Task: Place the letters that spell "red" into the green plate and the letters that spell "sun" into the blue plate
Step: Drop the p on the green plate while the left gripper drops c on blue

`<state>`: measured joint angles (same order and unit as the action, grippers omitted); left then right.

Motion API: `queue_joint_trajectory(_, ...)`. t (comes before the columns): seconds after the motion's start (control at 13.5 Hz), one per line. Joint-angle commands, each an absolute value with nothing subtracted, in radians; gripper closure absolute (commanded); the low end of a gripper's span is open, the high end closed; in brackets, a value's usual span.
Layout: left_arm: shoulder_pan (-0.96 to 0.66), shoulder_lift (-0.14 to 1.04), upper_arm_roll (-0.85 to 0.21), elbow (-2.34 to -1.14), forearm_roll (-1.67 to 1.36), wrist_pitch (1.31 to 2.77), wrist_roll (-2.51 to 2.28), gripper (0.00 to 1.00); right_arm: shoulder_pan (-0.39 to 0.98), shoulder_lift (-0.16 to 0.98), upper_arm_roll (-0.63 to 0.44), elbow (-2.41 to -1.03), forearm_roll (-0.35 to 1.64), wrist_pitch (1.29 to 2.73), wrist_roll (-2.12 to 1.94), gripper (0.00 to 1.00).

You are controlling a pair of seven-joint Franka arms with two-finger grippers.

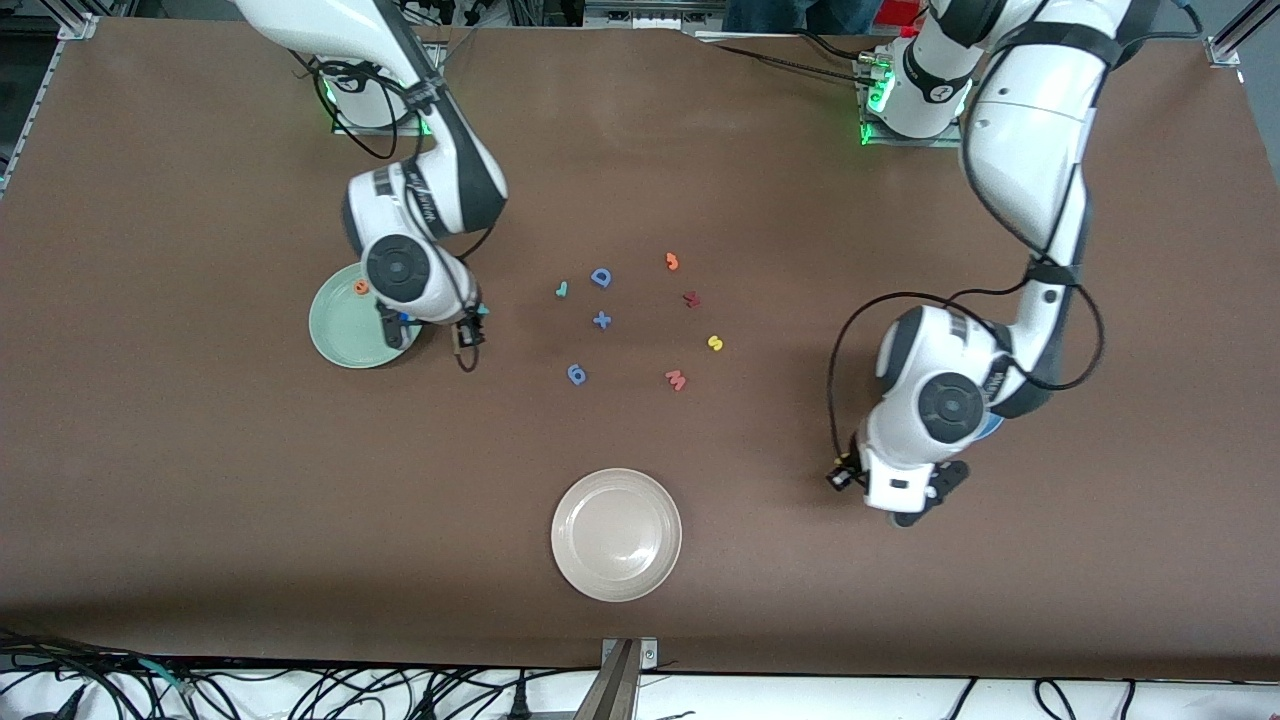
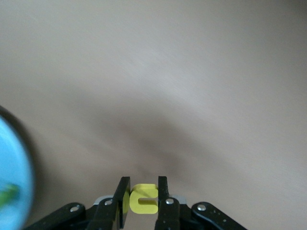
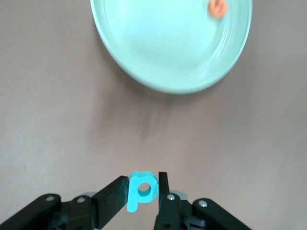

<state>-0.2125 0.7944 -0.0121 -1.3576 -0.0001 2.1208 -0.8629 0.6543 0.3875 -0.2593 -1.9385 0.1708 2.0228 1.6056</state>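
My right gripper (image 3: pixel 143 179) is shut on the teal "d" (image 3: pixel 136 199) over the table at the rim of the green plate (image 3: pixel 144 52). In that plate lies the orange "e" (image 3: pixel 218 7). In the front view the right gripper (image 1: pixel 398 328) hangs at the green plate's (image 1: pixel 335 335) edge. My left gripper (image 2: pixel 144 184) is shut on the yellow "u" (image 2: pixel 144 200) over bare table beside the blue plate (image 2: pixel 12 163), which holds a blurred green piece (image 2: pixel 9 192). The left arm hides most of the blue plate (image 1: pixel 992 428). On the table lie the thin teal "r" (image 1: pixel 561 290) and the yellow "s" (image 1: pixel 715 343).
Mid-table lie a blue "D" (image 1: pixel 600 277), a blue plus (image 1: pixel 601 320), a blue "6" (image 1: pixel 576 374), an orange hooked piece (image 1: pixel 672 262), a dark red piece (image 1: pixel 691 298) and a salmon "w" (image 1: pixel 676 379). A cream plate (image 1: pixel 616 575) sits nearest the front camera.
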Motion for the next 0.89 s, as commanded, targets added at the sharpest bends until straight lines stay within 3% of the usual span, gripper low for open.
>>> queue_joint_trajectory(0.0,-0.141,0.756,-0.023,-1.374,0.047,2.01,-0.732,0.74,0.658,0.356,-0.34,-1.947,0.169,1.939,1.436,1.0)
queue_joint_trajectory(0.3,-0.109,0.762,-0.021,-1.397,0.178,1.864,-0.7,0.74,0.653,0.359,-0.455,-1.989,0.176,1.916,1.162,1.0)
queue_joint_trajectory(0.37,-0.109,0.762,-0.023,-1.414,0.217,1.852,-0.698,0.65,0.65,0.364,-0.472,-2.012,0.186,1.927,1.108,1.0)
queue_joint_trajectory(0.44,-0.112,0.762,-0.023,-1.43,0.254,1.844,-0.699,0.44,0.644,0.365,-0.48,-2.038,0.187,1.943,1.062,1.0)
queue_joint_trajectory(0.52,-0.118,0.764,-0.023,-1.443,0.293,1.82,-0.696,0.12,0.637,0.362,-0.482,-2.077,0.195,1.971,1.031,1.0)
queue_joint_trajectory(0.59,-0.13,0.765,-0.023,-1.451,0.339,1.795,-0.701,0.0,0.637,0.362,-0.482,-2.107,0.205,2.003,1.008,1.0)
queue_joint_trajectory(0.82,-0.132,0.759,-0.025,-1.431,0.362,1.784,-0.699,0.0,0.635,0.374,-0.482,-2.167,0.251,2.078,0.971,1.0)
